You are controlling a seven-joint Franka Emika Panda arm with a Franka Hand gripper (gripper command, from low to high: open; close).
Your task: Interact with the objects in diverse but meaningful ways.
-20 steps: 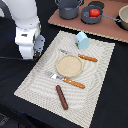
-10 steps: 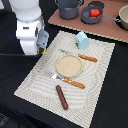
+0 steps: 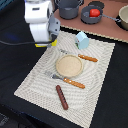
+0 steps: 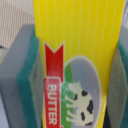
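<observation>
In the wrist view my gripper (image 4: 75, 70) is shut on the flat yellow box (image 4: 80, 35), which has a "BUTTER" label with a cow; green pads (image 4: 29, 85) press on both its sides. In the exterior view the gripper (image 3: 53, 39) hangs under the white arm over the far left corner of the striped placemat (image 3: 30, 85), and only a yellow sliver of the box shows there. The pale blue carton (image 3: 82, 40) stands on the mat's far side. The brown sausage (image 3: 62, 97) lies near the front. The red tomato (image 3: 94, 12) sits in a grey pot.
A round wooden plate (image 3: 68, 65) sits mid-mat, with a wooden-handled fork (image 3: 67, 80) in front of it and a knife (image 3: 82, 56) behind it. Grey pots (image 3: 70, 7) stand on the brown board at the back. A cream-coloured bowl (image 3: 123, 17) is at the exterior view's far right.
The arm has moved toward the exterior view's right, from beside the mat to over its far left corner. The things on the mat have not moved.
</observation>
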